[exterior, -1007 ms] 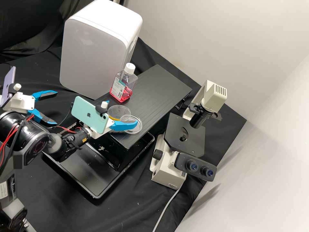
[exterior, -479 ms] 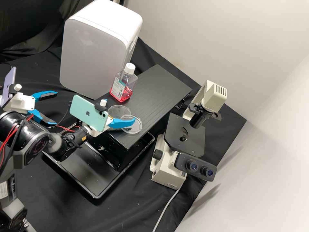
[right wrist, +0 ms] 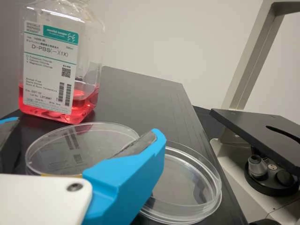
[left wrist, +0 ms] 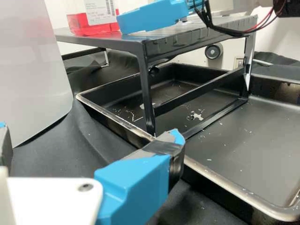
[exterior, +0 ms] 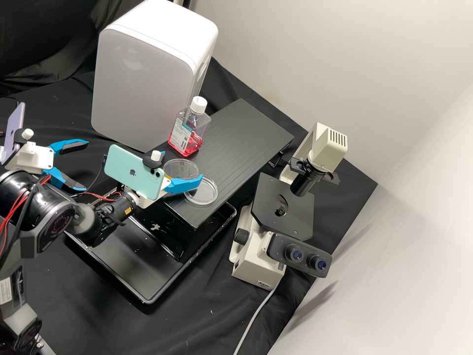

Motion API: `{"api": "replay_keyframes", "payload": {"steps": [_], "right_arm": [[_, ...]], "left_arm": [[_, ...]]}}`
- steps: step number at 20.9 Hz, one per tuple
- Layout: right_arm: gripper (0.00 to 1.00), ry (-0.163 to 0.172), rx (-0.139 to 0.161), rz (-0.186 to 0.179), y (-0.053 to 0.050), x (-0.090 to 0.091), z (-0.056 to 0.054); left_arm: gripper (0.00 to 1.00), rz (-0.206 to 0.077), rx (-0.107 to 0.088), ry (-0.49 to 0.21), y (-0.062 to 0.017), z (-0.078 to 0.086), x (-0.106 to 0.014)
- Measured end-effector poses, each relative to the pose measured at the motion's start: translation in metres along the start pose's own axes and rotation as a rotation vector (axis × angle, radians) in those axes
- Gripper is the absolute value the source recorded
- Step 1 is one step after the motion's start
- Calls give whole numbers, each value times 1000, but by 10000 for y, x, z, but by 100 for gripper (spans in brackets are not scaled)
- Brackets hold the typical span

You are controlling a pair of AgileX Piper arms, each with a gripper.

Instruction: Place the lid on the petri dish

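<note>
Right gripper [exterior: 187,175] pinched the clear round plastic lid [right wrist: 77,145], its finger [right wrist: 126,173] hiding part of the clear shallow petri dish [right wrist: 192,185]; left gripper [exterior: 79,165] sat open.

This is a laboratory: a microscope [exterior: 288,217] stands on the black-draped bench [exterior: 221,305], at four o'clock from a raised platform [exterior: 246,133] bearing a flask of pink liquid [exterior: 186,130] and a clear petri dish [exterior: 203,191].

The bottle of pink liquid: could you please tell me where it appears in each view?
High view: the bottle stands on the black platform, beside the white box.
Left wrist view: its pink base sits on the platform, next to the white box.
Right wrist view: the bottle stands beyond the lid.
Shared landmark: the platform.
</note>
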Motion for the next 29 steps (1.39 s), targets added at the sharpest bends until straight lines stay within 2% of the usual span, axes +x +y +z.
{"api": "replay_keyframes", "payload": {"steps": [19,22,25,29], "right_arm": [[0,-9,17,6,18,-17,36],[0,-7,15,16,22,-62,51],[0,-13,18,40,96,-102,69],[0,-15,47,92,194,-133,108]], "left_arm": [[100,0,0,0,0,0,0],[100,0,0,0,0,0,0],[100,0,0,0,0,0,0],[100,0,0,0,0,0,0]]}}
